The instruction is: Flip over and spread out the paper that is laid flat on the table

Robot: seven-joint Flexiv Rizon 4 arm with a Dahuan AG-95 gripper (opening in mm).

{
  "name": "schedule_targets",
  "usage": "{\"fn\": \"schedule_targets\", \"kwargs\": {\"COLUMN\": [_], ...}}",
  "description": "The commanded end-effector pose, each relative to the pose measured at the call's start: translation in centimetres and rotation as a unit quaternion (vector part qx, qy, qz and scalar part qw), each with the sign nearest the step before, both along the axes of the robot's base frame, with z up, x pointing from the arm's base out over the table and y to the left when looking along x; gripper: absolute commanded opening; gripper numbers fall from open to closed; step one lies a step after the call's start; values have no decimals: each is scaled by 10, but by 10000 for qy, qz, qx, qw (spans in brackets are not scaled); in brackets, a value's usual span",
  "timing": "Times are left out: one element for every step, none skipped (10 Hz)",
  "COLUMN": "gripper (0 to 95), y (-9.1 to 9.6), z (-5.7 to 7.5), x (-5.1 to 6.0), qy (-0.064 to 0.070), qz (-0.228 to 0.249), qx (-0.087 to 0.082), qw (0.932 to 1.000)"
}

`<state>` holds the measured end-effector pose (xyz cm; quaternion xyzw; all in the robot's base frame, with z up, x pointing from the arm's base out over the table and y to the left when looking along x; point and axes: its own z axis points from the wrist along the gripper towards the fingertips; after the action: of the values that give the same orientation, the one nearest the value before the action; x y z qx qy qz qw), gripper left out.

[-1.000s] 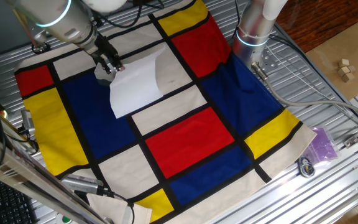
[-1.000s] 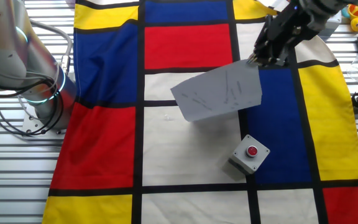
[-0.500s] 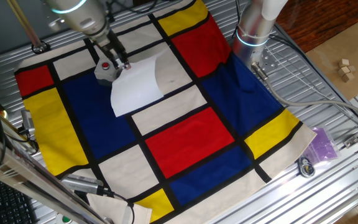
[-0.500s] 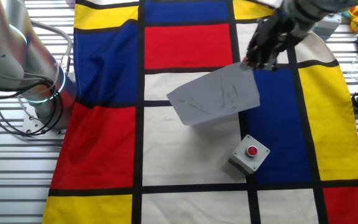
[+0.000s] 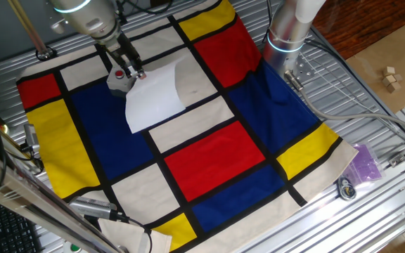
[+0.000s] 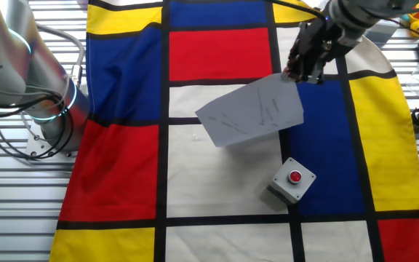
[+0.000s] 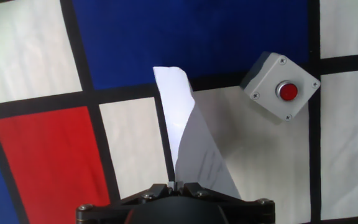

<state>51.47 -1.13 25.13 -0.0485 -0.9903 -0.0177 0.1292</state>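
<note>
The paper (image 5: 162, 95) is a thin white sheet. One corner is lifted off the cloth-covered table (image 5: 209, 154), and its far edge hangs in the air above the cloth. My gripper (image 5: 133, 71) is shut on that raised corner. In the other fixed view the gripper (image 6: 297, 71) pinches the sheet's upper right corner and the paper (image 6: 249, 111) slopes down to the left, its grey underside showing. In the hand view the paper (image 7: 188, 140) hangs down from my closed fingertips (image 7: 180, 184) as a narrow strip seen nearly edge-on.
A grey box with a red button (image 5: 119, 79) stands right beside the gripper; it also shows in the other fixed view (image 6: 292, 178) and the hand view (image 7: 281, 86). The arm's base (image 5: 287, 31) stands at the cloth's far edge. Cables run over the slats (image 5: 371, 119).
The gripper has come down a little with the paper's corner. In the last half second almost nothing moved.
</note>
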Motion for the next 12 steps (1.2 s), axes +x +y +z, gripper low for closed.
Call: {"fn": "schedule_targets", "kwargs": {"gripper": [0,0,0,0,0,0,0,0,0,0,0,0], "y": [0,0,0,0,0,0,0,0,0,0,0,0], "z": [-1,-2,-2,-2,-2,-2,-2,-2,-2,-2,-2,-2], "x": [-4,-4,-4,-4,-4,-4,-4,-4,-4,-4,-4,-4], "qy": [-163,-194,-213,-228,-241,-240,-241,-261,-269,-270,-285,-289], "qz": [-9,1,-5,6,16,80,96,93,104,124,157,224], "qx": [34,44,56,69,76,53,42,40,40,46,57,70], "qw": [9999,9998,9998,9997,9997,9997,9997,9996,9996,9995,9995,9993]}}
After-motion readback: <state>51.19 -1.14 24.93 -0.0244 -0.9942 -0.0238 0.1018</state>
